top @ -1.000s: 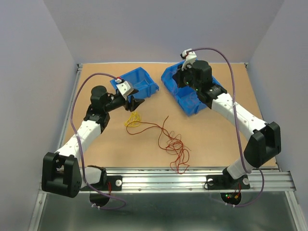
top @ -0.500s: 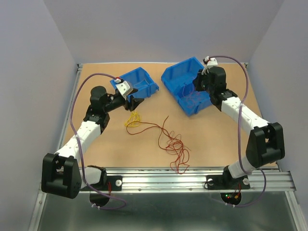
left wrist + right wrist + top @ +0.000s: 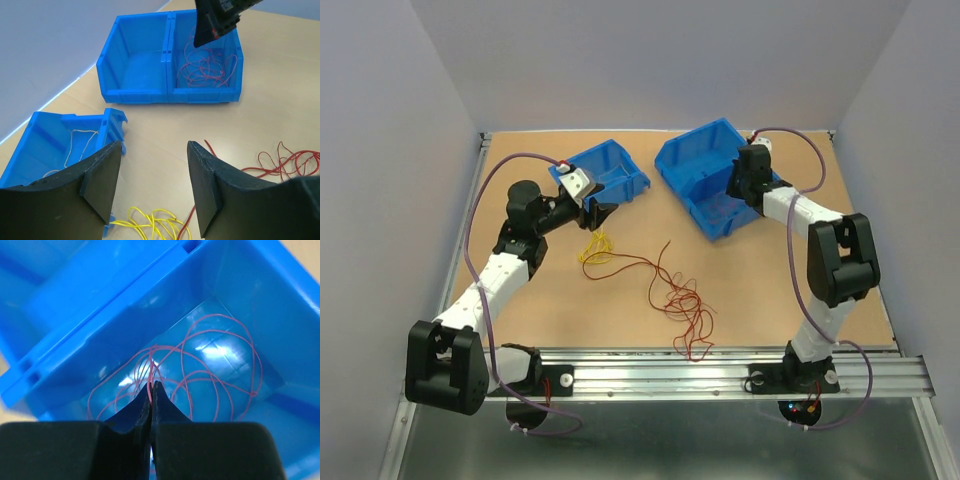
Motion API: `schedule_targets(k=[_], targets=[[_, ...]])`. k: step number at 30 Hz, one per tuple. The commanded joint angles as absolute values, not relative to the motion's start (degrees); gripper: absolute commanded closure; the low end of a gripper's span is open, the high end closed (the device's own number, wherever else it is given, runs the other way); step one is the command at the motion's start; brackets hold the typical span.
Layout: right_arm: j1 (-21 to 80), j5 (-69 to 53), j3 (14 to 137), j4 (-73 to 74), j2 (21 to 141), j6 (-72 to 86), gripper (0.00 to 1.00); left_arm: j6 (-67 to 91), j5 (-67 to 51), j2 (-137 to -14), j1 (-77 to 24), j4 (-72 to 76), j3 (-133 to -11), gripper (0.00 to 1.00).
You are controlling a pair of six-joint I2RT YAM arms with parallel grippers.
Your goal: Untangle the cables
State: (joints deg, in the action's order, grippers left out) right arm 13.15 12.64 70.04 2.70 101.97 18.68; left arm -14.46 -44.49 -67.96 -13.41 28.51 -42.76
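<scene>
left wrist: yellow cable [image 3: 150, 220] cut by bottom edge, sides behind left gripper [image 3: 154, 150] | small blue bin [image 3: 50, 145] near corner hidden | top: red cables [image 3: 685, 308] too fine to separate | right wrist: red strand [image 3: 151, 367] end lost between pressed tips of right gripper [image 3: 151, 386], large blue bin [image 3: 240, 300] runs off every edge

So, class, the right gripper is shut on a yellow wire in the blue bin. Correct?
No: the wire in the right gripper is pinkish red, not yellow; the right wrist view shows it. The gripper is shut on it, in the blue bin.
</scene>
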Motion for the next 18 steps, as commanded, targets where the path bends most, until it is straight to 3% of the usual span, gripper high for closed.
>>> schedule_targets(k=[1, 3, 8, 15, 18], targets=[[13.1, 16.0, 81.2, 9.9, 107.6, 22.0, 0.78, -14.1, -43.9, -66.2, -13.4, 32.1, -42.4, 0.34], [13.1, 16.0, 82.1, 11.1, 107.8, 22.3, 0.65, -14.1, -43.3, -66.2, -13.4, 32.0, -42.4, 0.34], [13.1, 17.4, 81.3, 11.3, 103.2, 22.9, 0.54, -14.3, -40.9, -65.5, -13.4, 32.3, -42.0, 0.3], [13.1, 23.2, 76.6, 13.5, 92.6, 27.8, 0.32, -12.8, -31.8, -65.1, -13.4, 34.9, -41.1, 0.07], [13.1, 22.5, 73.6, 13.9, 88.6, 29.6, 0.22, -12.0, -28.8, -65.3, -13.4, 35.8, -41.1, 0.02]])
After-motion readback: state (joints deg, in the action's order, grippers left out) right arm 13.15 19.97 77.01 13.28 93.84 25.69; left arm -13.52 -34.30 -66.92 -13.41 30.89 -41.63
